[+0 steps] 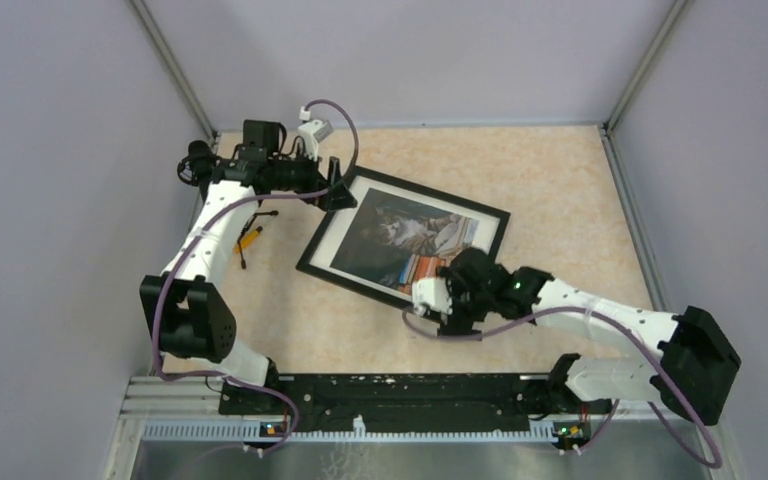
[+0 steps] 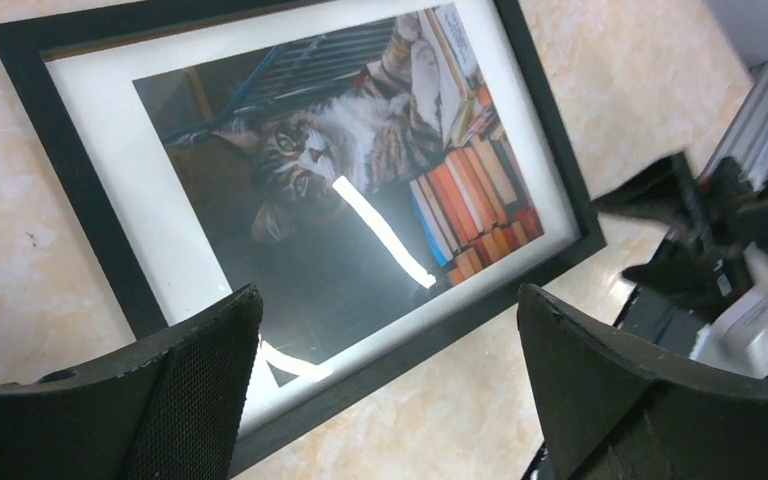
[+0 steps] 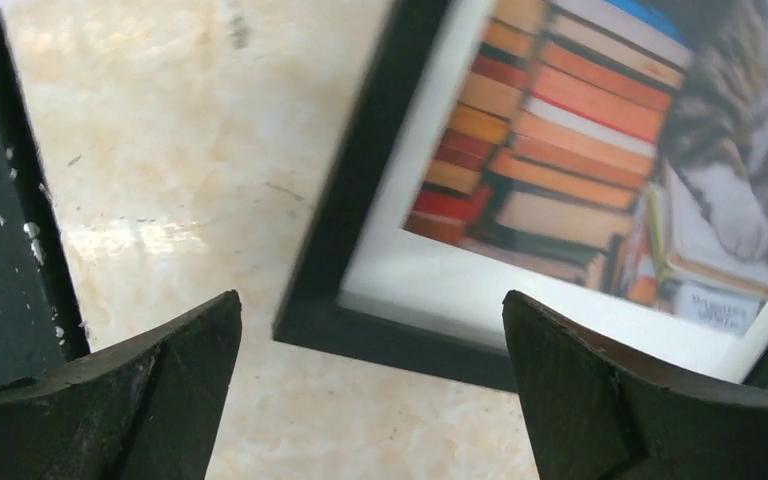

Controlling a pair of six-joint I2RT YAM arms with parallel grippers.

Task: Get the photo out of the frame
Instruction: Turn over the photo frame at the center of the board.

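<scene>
The photo (image 1: 405, 240) lay face up in the frame (image 1: 434, 191), flat and skewed on the table (image 1: 560, 200). I judged the frame needed flipping to reach its back. My left gripper (image 2: 390, 340) hung spread wide above the far-left corner, and my right gripper (image 3: 370, 320) was equally wide over the near corner. Both held nothing.
</scene>
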